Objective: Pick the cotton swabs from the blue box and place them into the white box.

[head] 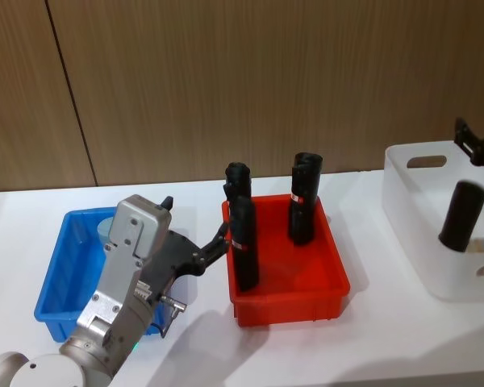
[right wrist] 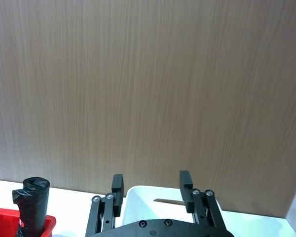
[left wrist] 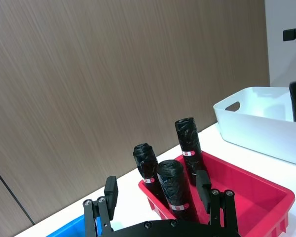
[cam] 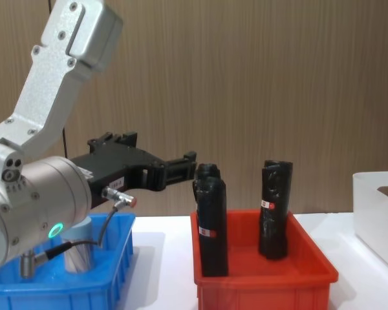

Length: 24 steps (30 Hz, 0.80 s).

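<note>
Head view: left gripper (head: pixel 220 239), fingers spread and empty, hangs between the blue box (head: pixel 60 274) and the red bin (head: pixel 323 278); its arm hides most of the cotton swabs (cam: pixel 77 248). Right gripper (right wrist: pixel 151 186), fingers spread, hovers over the white box (head: pixel 411 193), partly cut off.

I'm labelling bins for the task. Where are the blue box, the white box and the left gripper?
blue box (head: pixel 56 302): head view, on its front-left floor and wall.
white box (head: pixel 411 201): head view, on its left outer wall.
left gripper (left wrist: pixel 158 195): left wrist view, midway between its open fingertips.
</note>
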Each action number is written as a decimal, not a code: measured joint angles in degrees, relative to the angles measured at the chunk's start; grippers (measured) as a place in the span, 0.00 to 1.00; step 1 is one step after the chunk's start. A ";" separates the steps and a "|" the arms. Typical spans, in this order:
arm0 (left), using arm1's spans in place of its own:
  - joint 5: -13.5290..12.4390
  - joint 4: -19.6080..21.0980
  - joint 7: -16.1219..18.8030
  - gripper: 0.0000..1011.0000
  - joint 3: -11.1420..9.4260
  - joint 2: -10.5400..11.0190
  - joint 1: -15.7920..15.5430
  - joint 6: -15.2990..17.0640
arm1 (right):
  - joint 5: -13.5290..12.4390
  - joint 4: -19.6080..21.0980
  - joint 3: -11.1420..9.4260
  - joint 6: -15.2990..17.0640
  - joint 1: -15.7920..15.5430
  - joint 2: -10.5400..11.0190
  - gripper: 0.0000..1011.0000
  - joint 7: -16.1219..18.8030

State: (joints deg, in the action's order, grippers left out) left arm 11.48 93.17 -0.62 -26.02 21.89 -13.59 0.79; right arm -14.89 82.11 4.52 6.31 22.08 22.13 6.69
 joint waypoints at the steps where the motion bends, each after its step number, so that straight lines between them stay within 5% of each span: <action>1: 0.00 0.00 0.00 0.99 0.00 0.00 0.00 0.00 | 0.00 -0.05 -0.03 0.00 -0.01 0.02 0.68 -0.01; 13: 0.00 0.00 0.00 0.99 0.00 0.00 0.00 0.00 | -0.35 -0.45 -0.56 -0.24 -0.32 0.27 0.99 -0.06; 24: 0.00 0.00 0.00 0.99 0.00 0.00 0.00 0.00 | -0.61 -0.44 -0.76 -0.37 -0.48 0.36 0.99 -0.01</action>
State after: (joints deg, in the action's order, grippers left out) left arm 11.48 93.18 -0.62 -26.02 21.89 -13.59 0.79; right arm -15.50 81.67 3.76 5.94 21.60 22.49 6.68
